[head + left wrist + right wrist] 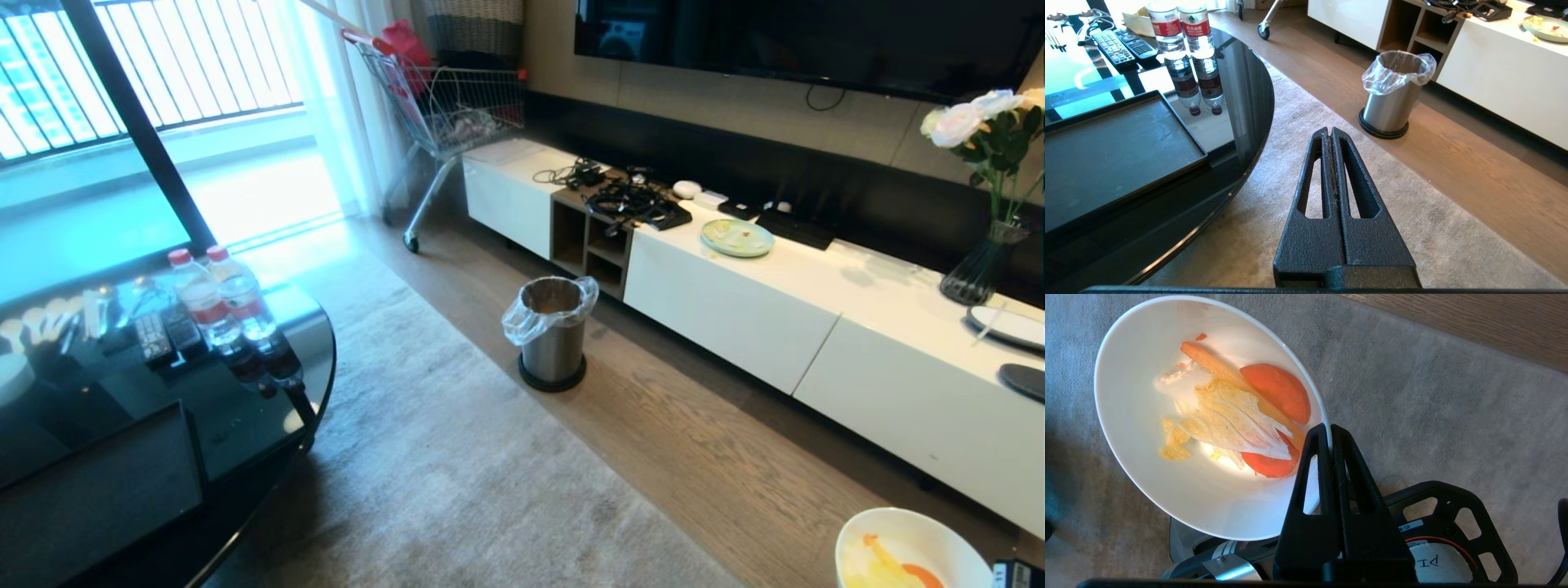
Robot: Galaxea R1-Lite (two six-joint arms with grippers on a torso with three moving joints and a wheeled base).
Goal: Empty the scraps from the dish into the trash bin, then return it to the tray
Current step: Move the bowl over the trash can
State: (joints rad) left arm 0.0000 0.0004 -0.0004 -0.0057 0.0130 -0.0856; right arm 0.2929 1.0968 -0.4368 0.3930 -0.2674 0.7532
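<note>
My right gripper is shut on the rim of the dish, a white bowl held over the grey rug. In it lie the scraps: orange carrot pieces and pale cabbage. The head view shows the dish at the bottom right corner, with the scraps inside. The trash bin, brushed metal with a clear bag liner, stands on the wood floor well ahead of the dish. The black tray lies bare on the dark glass table. My left gripper is shut and holds nothing, parked over the rug.
Two water bottles and remote controls stand on the glass table at the left. A long white TV cabinet along the right wall carries a pale green plate, cables and a flower vase. A shopping cart stands behind.
</note>
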